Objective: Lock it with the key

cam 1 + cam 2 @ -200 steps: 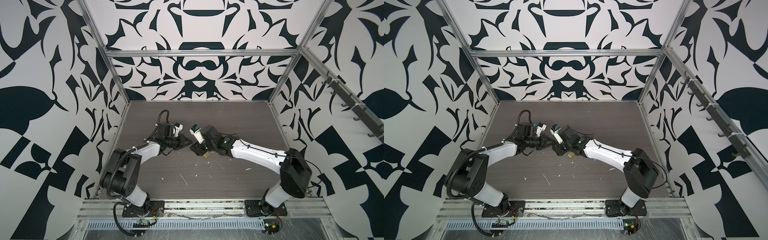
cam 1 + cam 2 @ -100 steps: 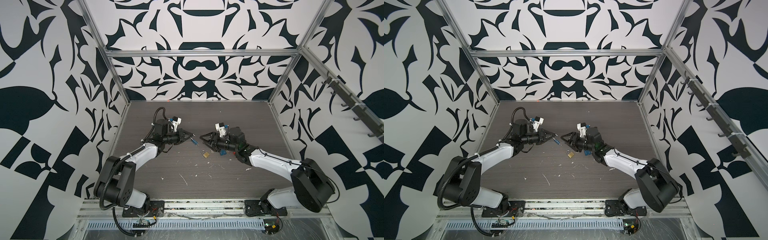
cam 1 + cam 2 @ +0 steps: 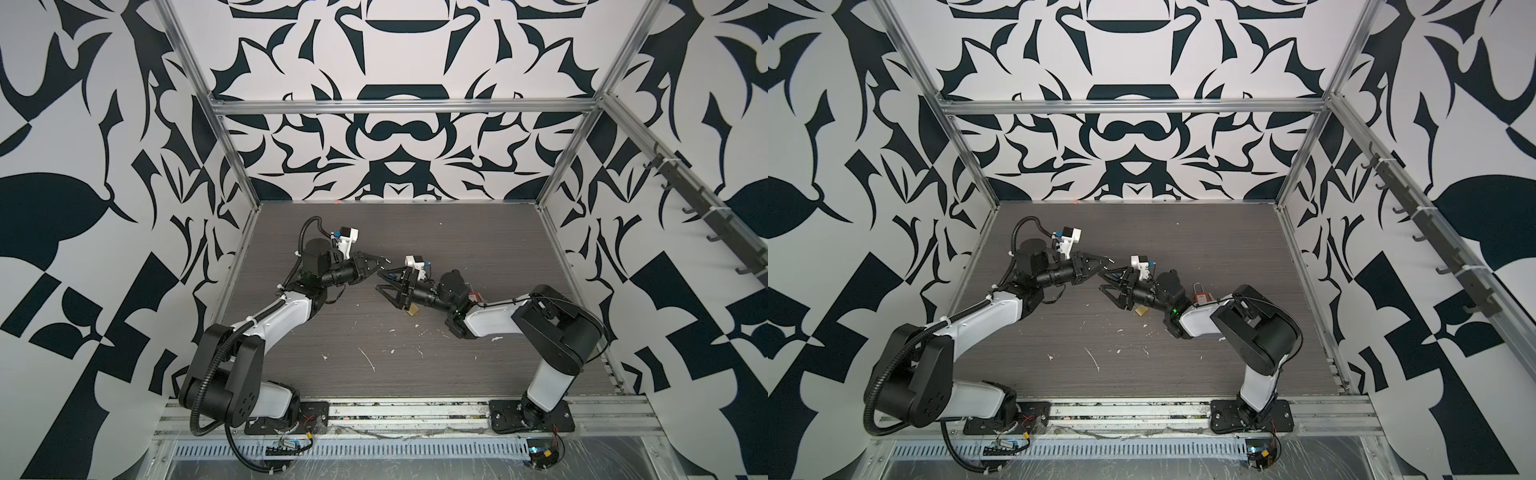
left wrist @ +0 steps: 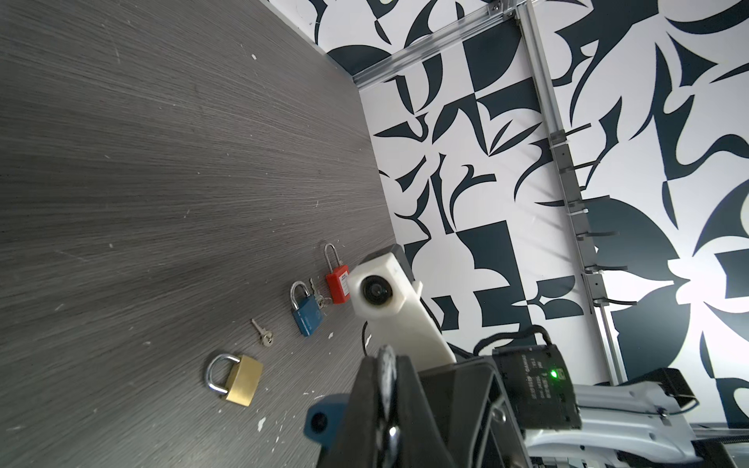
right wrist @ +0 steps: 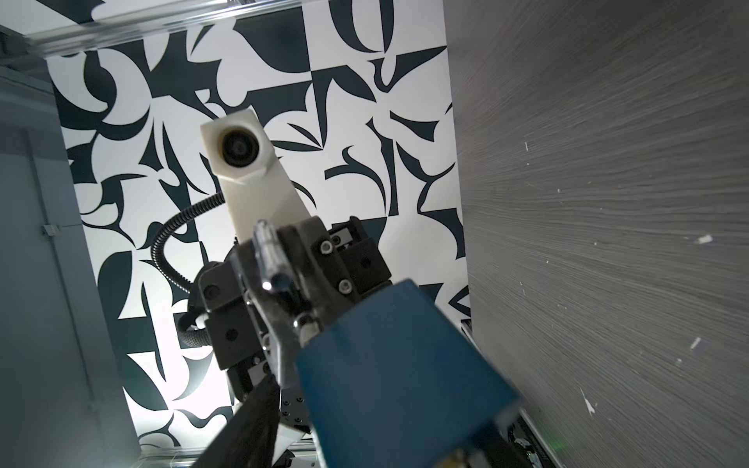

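Drawn apart after meeting a second earlier, the left gripper [image 3: 380,266] is clamped shut on the blue padlock's shackle — the right gripper [image 3: 381,281] is part open around the blue padlock [image 5: 405,364], held clear of the table [image 3: 457,249] — insertion is judged not yet made.

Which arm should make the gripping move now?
Right. The left pincer, shut, holds the blue padlock by its shackle, aimed toward the part-open right pincer; the left need only steady it.

Matt woodgrain table [image 4: 162,162]; brass-look padlock [image 4: 242,379] with glossy metal shackle.
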`<state>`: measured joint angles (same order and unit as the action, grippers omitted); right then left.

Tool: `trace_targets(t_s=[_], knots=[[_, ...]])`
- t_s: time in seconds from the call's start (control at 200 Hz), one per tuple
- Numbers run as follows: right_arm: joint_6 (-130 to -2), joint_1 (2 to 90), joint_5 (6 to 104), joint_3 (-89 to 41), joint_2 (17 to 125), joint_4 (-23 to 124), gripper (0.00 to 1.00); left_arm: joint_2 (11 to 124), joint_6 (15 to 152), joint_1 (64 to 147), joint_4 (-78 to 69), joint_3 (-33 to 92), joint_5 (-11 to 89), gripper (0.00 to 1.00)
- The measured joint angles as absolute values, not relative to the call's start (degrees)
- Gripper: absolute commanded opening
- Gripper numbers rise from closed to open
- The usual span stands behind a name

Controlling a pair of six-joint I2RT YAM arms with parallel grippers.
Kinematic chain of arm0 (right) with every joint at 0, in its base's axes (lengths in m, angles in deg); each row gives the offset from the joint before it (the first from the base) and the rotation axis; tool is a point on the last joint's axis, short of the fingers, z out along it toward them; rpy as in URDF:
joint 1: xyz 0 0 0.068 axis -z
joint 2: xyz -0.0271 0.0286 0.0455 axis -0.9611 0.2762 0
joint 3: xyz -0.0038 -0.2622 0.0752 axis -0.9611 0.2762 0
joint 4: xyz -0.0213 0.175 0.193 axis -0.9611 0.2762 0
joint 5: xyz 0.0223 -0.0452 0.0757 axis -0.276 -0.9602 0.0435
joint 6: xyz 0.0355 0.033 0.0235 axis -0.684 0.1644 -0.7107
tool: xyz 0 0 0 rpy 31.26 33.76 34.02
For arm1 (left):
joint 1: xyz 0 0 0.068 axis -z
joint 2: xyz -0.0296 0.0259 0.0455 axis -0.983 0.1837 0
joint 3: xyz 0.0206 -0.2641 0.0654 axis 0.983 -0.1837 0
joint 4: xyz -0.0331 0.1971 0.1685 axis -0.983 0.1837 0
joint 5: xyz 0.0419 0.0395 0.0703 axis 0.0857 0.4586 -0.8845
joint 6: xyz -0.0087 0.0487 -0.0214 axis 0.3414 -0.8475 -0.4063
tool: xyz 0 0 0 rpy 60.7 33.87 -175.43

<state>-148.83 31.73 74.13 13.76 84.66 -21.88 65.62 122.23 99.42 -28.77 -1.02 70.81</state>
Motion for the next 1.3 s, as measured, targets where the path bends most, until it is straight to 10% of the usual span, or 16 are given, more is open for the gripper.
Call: trace_targets(t_s=[1.3], knots=[[-149.9, 37.7, 73.0, 16.2, 82.4, -24.8, 0.21, 65.9, 129.3, 99.4, -38.7, -3.3, 71.3, 0.00]])
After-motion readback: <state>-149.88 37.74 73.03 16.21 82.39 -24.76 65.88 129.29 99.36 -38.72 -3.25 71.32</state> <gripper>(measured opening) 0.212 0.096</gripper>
